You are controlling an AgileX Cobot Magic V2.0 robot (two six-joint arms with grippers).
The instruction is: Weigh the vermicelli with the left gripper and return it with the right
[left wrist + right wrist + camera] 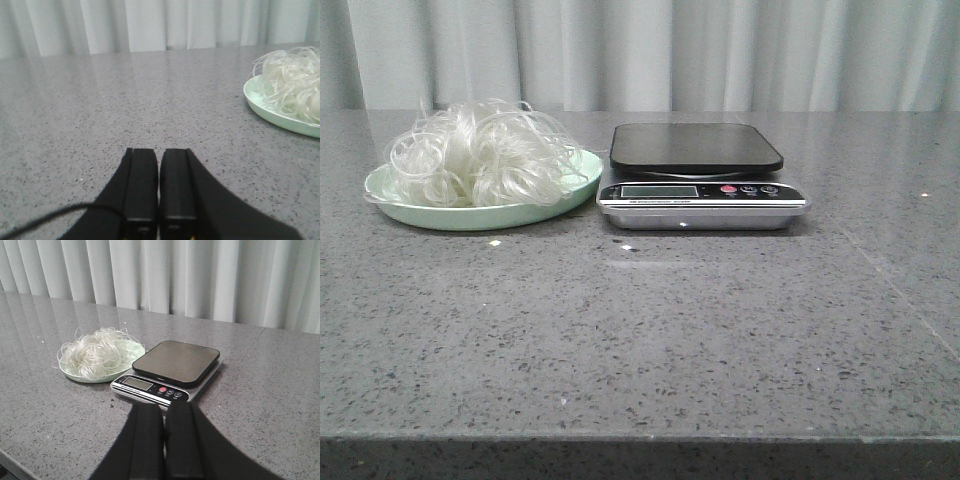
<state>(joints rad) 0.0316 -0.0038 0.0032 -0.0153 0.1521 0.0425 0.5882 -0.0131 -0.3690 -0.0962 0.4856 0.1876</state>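
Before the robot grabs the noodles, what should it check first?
1. Noodles on the plate: ok.
2. Scale top bare: ok.
3. Scale beside the plate: ok.
4. Left end effector open for grabbing: not ok, fingers together.
5. Right end effector back from the scale: ok.
6. Scale display switched on: cannot tell.

Left gripper [159, 187] closed above grey table [100, 110], vermicelli [292, 82] heaped on pale green plate [280, 120], curtain [150, 22] behind
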